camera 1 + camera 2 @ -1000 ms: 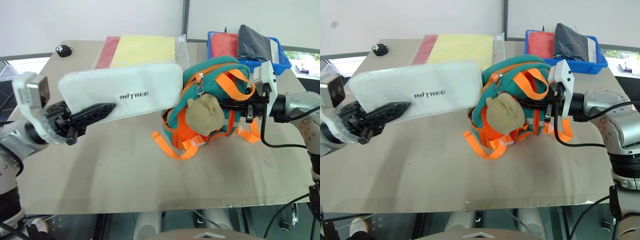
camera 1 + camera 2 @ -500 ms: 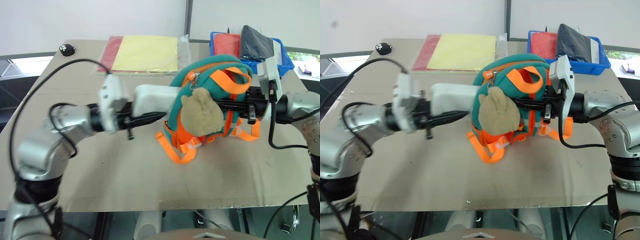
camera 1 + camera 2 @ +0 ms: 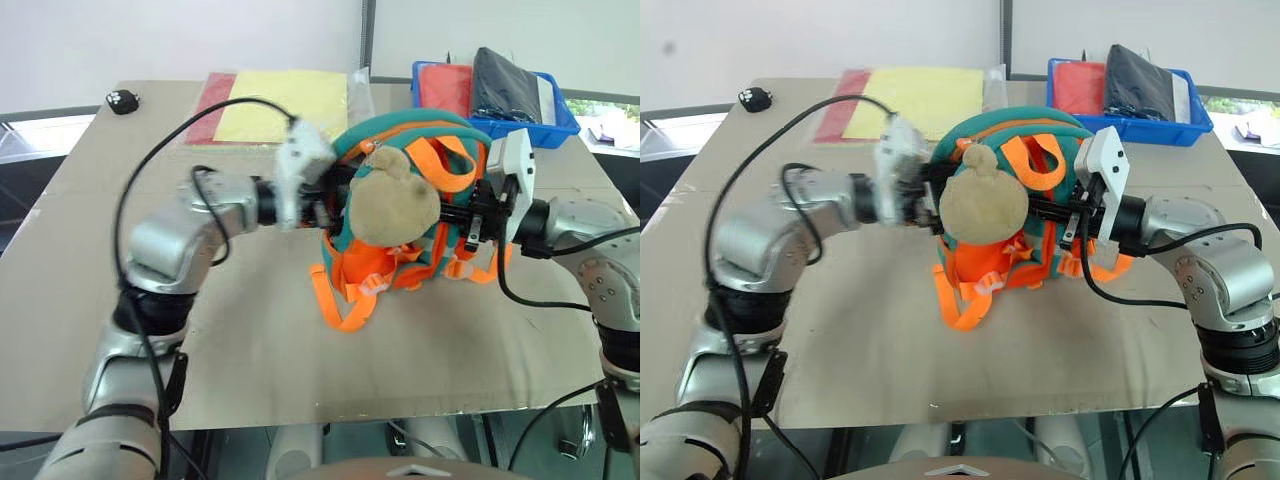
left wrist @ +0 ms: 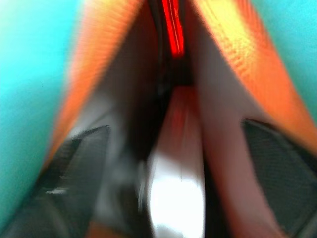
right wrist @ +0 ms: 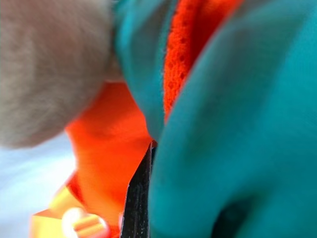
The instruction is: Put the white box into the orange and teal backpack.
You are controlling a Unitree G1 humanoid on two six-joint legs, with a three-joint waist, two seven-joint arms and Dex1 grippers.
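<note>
White box [image 4: 176, 193] mostly hidden inside the backpack [image 3: 400, 190].

The orange and teal backpack [image 3: 405, 215] stands upright near the middle of the surface [image 3: 250, 350], its tan plush charm [image 3: 395, 208] facing front and orange straps trailing beneath. Through its open mouth, the left wrist view shows the white box [image 4: 176, 198] lying inside, blurred.

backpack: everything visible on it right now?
The backpack is small, orange fabric with teal top and trim, orange straps and buckles trailing onto the table, and a tan plush charm hanging in front. It stands propped upright mid-table. The right claw is shut on it from one side; the left claw reaches into its opening from the other.
</note>
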